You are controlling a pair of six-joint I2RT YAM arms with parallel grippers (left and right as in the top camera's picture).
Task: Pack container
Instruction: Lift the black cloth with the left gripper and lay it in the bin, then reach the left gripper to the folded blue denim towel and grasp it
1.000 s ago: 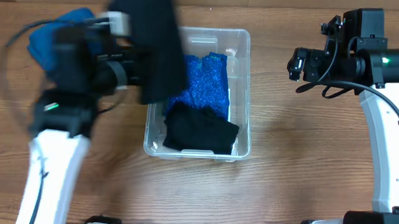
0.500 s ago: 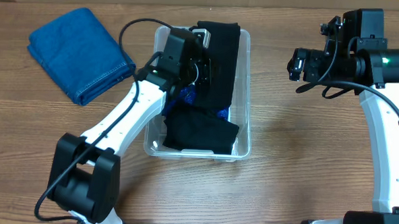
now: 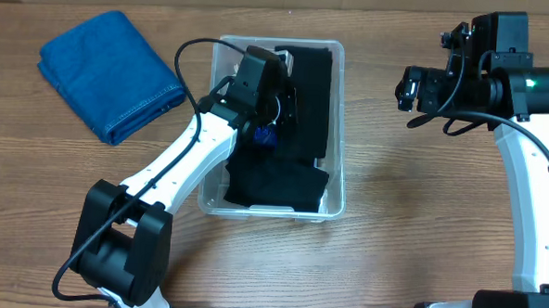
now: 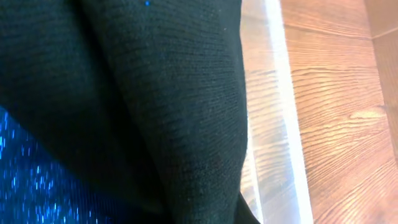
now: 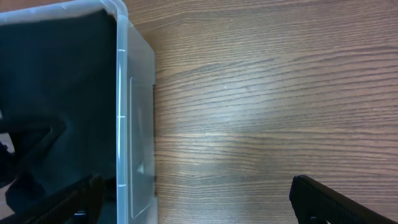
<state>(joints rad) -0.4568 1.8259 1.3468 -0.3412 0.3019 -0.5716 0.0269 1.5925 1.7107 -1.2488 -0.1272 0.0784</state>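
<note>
The container (image 3: 340,166) sits in the upper middle of the frame on the worktop (image 3: 419,244). Your left end effector (image 3: 282,108) is inside it with the black cloth (image 3: 310,81); I cannot tell if it grips. Lay the cloth flat, inside the walls. Your right end effector (image 5: 199,208) is wide apart.

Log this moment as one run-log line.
left gripper: in container, over black cloth, jaws hidden | right gripper: open, empty, apart from container | blue folded cloth: on table, unpacked
</note>
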